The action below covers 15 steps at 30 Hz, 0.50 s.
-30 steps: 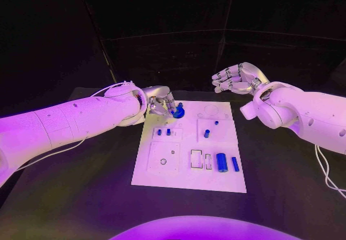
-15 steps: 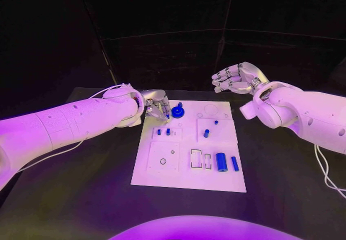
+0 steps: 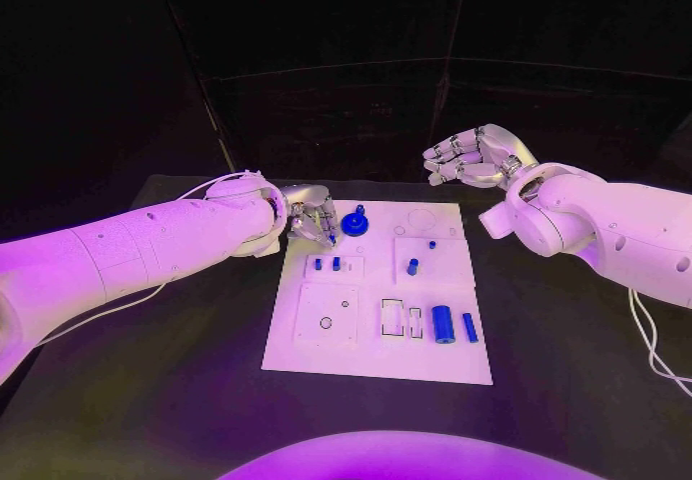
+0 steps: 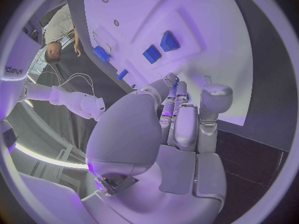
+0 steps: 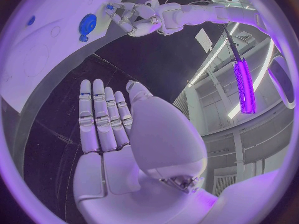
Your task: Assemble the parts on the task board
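The round blue part (image 3: 355, 223) stands at the far edge of the task board (image 3: 378, 355), just beside the left robot hand (image 3: 313, 216), whose fingers are bunched on a small blue piece. The round part seems small, light, stiff and smooth, so I would pinch its upright knob. The right robot hand (image 3: 473, 157) hovers curled and empty.

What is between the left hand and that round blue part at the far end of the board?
Nothing: in the head view, only a narrow strip of bare white board separates the left hand from the round blue part.
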Motion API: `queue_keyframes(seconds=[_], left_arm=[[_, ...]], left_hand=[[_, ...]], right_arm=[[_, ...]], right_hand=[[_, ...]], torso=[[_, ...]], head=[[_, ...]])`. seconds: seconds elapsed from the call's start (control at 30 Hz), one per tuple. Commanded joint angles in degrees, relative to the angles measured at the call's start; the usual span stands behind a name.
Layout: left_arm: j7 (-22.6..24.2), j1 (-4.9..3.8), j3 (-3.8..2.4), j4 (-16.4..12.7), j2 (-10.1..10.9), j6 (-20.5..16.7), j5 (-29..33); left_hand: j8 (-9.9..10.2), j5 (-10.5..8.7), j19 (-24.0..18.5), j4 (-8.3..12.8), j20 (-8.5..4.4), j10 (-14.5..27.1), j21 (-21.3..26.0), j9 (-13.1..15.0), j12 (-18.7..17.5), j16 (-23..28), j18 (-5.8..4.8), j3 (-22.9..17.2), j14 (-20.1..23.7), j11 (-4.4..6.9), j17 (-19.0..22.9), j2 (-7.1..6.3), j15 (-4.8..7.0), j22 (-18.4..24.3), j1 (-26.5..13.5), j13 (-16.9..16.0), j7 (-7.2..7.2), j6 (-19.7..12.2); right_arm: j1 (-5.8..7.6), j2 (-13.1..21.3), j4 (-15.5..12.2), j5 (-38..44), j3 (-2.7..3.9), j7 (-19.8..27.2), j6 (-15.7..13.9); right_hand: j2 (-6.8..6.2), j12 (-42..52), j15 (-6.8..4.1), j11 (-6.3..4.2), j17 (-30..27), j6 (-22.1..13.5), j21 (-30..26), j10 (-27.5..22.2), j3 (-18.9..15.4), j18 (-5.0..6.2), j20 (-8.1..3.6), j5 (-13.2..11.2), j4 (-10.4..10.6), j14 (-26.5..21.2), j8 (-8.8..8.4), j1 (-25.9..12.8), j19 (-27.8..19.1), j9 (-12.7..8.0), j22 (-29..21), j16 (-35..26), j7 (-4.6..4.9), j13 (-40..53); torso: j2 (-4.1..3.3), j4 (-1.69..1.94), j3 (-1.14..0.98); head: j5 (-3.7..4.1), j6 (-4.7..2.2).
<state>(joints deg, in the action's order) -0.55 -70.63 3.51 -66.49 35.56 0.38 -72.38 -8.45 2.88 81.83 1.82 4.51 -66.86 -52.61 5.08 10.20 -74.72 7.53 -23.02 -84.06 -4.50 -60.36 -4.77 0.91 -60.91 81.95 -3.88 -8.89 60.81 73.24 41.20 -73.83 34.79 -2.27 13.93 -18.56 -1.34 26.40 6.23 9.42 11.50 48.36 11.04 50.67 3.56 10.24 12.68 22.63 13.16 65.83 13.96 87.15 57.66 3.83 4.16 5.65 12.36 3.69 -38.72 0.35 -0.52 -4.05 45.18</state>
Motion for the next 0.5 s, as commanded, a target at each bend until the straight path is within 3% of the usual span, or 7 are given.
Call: queue_keyframes(seconds=[0.03,0.5], left_arm=[[-0.4,-0.05,-0.03,0.1,-0.1,1.5,0.0],[-0.3,0.03,-0.02,0.1,0.0,1.9,0.0]], left_hand=[[0.3,-0.1,0.0,-0.1,0.34,-0.5,-0.2,-0.1,-0.4,-0.1,-0.38,-0.5,-0.6,-0.05,0.1,-0.44,-0.36,-0.1,-0.2,-0.1,0.07,0.5],[0.3,-0.11,0.0,0.0,0.34,-0.7,-0.4,-0.1,-0.4,-0.2,-0.4,-0.7,-0.6,0.02,0.1,-0.44,-0.33,-0.3,-0.3,-0.1,0.15,0.7]], right_arm=[[0.1,0.0,0.1,0.1,0.03,0.0,0.3],[0.1,0.0,0.4,0.1,0.03,-0.1,0.2]], right_hand=[[0.0,-0.3,0.21,-0.02,-0.1,-0.1,-0.2,0.1,0.4,0.22,-0.04,0.4,0.1,0.3,0.34,-0.3,0.5,-0.1,-0.1,-0.2,0.61,-0.1],[0.0,-0.3,0.21,-0.02,-0.1,-0.1,-0.2,0.1,0.4,0.22,-0.04,0.4,0.1,0.3,0.34,-0.3,0.5,-0.1,-0.1,-0.2,0.61,-0.1]], torso=[[0.01,-0.02,-0.01],[0.01,-0.01,0.0]], head=[[0.06,-0.11],[0.1,-0.08]])
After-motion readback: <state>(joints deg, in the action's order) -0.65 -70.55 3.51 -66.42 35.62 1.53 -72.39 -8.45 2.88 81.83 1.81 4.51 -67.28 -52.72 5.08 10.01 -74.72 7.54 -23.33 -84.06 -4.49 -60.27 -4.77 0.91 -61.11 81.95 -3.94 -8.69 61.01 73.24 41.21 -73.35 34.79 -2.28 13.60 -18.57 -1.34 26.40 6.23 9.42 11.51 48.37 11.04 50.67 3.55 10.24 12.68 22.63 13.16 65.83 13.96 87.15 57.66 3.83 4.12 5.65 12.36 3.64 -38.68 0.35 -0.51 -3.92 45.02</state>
